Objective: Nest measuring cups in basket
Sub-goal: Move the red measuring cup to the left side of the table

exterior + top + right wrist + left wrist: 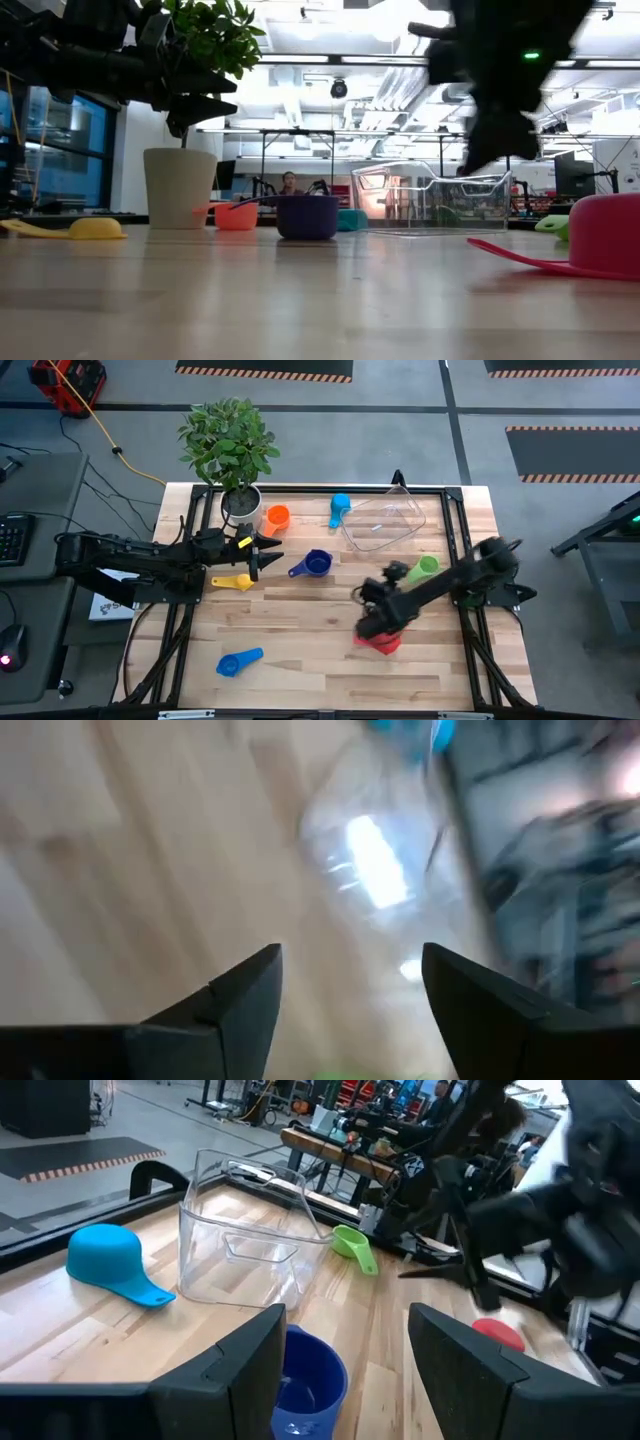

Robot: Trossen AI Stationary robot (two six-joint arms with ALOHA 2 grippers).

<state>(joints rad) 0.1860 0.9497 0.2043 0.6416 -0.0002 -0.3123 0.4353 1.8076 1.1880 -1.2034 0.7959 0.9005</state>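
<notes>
My left gripper (268, 552) hangs open at the table's left, just short of the dark blue cup (310, 1375), which stands on its base with its mouth up. My right gripper (350, 990) is open with nothing between its fingers. It hangs above the table at the right (375, 595), pointing slantwise down toward the clear basket (385, 520) at the far right. The red cup (605, 235) lies mouth down on the table below the right arm. The green cup (420, 569) lies beside that arm. The orange (275, 518), light blue (340, 508), yellow (232, 581) and blue (240, 662) cups lie scattered on the table.
A potted plant in a white pot (240, 503) stands at the table's far left corner, beside the orange cup. Bare wood lies in the table's middle and along its near edge (330, 695). The black frame rails (455, 510) run along the table's sides.
</notes>
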